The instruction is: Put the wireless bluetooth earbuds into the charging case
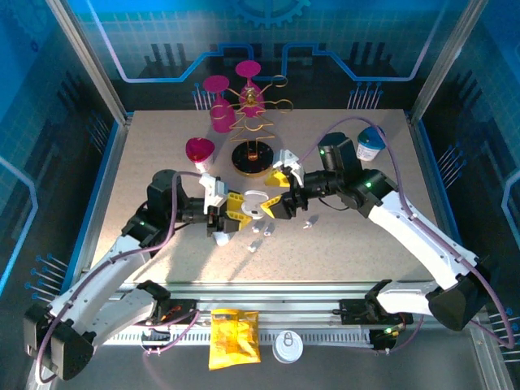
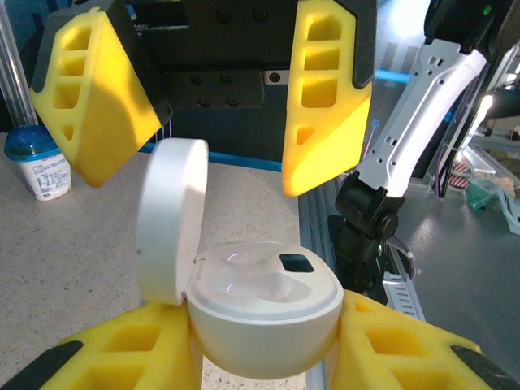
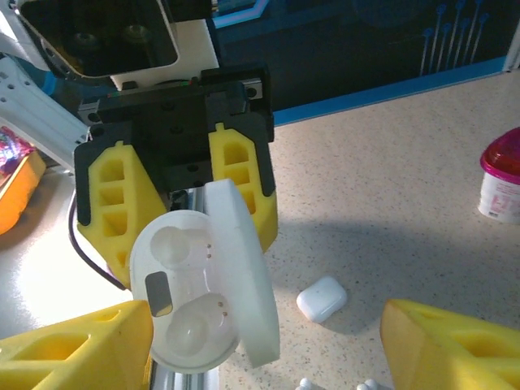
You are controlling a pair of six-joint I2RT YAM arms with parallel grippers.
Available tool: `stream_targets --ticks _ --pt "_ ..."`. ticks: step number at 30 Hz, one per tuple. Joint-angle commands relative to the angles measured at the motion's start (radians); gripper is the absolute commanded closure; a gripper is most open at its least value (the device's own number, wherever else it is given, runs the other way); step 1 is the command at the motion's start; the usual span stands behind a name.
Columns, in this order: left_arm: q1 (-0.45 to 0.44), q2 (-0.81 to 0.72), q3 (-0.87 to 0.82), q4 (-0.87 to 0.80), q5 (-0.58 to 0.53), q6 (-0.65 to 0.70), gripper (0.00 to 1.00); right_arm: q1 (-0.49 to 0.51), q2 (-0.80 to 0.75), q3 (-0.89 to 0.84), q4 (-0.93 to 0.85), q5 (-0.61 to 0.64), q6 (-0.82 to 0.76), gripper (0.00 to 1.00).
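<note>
The open, empty charging case point(image 2: 264, 301) is being gripped by the left pincer point(image 2: 264, 361); the right pincer point(image 2: 219, 106) is being held wide. From above, earbuds point(image 1: 268, 230) are being seen at the case's 6 o'clock.

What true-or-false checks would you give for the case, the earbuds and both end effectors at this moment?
1. The round white plastic charging case has its lid open. True.
2. The left end effector grips that case from both sides. True.
3. The case already holds both earbuds. False: its two wells are empty in the right wrist view.
4. The right end effector is shut on an earbud. False: its yellow fingers are spread apart and hold nothing.
5. Tiny white plastic earbuds lie loose on the speckled table near the case. True.
</note>
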Motion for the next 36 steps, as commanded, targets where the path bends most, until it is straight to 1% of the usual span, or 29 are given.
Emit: stream_targets --ticks 1,5,7,11,14,17,20,23,25,27,30,32,34,36 --pt "-0.005 0.006 -0.015 0.067 0.032 -0.019 0.62 -0.029 0.013 0.010 0.020 0.013 0.017 0.26" --pt "-0.005 0.008 -0.020 0.067 0.003 -0.005 0.62 -0.042 0.005 -0.004 0.063 -0.045 0.032 0.25" --pt "-0.004 0.016 -0.021 0.078 -0.015 -0.002 0.62 -0.043 -0.011 -0.009 0.072 -0.073 0.025 0.23" --pt "-0.005 0.045 -0.034 0.159 -0.029 -0.030 0.62 -0.061 -0.068 -0.054 0.132 -0.082 0.060 0.22" --pt "-0.005 0.059 -0.062 0.252 -0.040 -0.072 0.62 -0.091 -0.138 -0.124 0.221 -0.082 0.135 0.21" --pt "-0.005 0.058 -0.096 0.322 -0.084 -0.101 0.62 -0.126 -0.224 -0.222 0.337 -0.057 0.236 0.21" --pt "-0.005 0.031 -0.134 0.375 -0.127 -0.106 0.62 -0.154 -0.311 -0.337 0.446 0.003 0.340 0.20" --pt "-0.005 0.001 -0.160 0.403 -0.158 -0.107 0.62 -0.170 -0.378 -0.446 0.492 0.095 0.413 0.20" --pt "-0.005 -0.013 -0.169 0.405 -0.161 -0.105 0.62 -0.178 -0.408 -0.502 0.502 0.172 0.460 0.20" --pt "-0.005 -0.026 -0.177 0.413 -0.158 -0.104 0.62 -0.188 -0.420 -0.543 0.470 0.295 0.508 0.21" --pt "-0.005 -0.038 -0.195 0.448 -0.157 -0.111 0.62 -0.199 -0.401 -0.586 0.391 0.473 0.567 0.22" --pt "-0.005 -0.037 -0.201 0.468 -0.156 -0.111 0.62 -0.200 -0.365 -0.598 0.339 0.542 0.590 0.22" --pt "-0.005 -0.029 -0.201 0.489 -0.160 -0.112 0.62 -0.199 -0.307 -0.604 0.308 0.573 0.619 0.22" --pt "-0.005 -0.019 -0.203 0.521 -0.166 -0.118 0.62 -0.193 -0.225 -0.605 0.300 0.575 0.662 0.23"
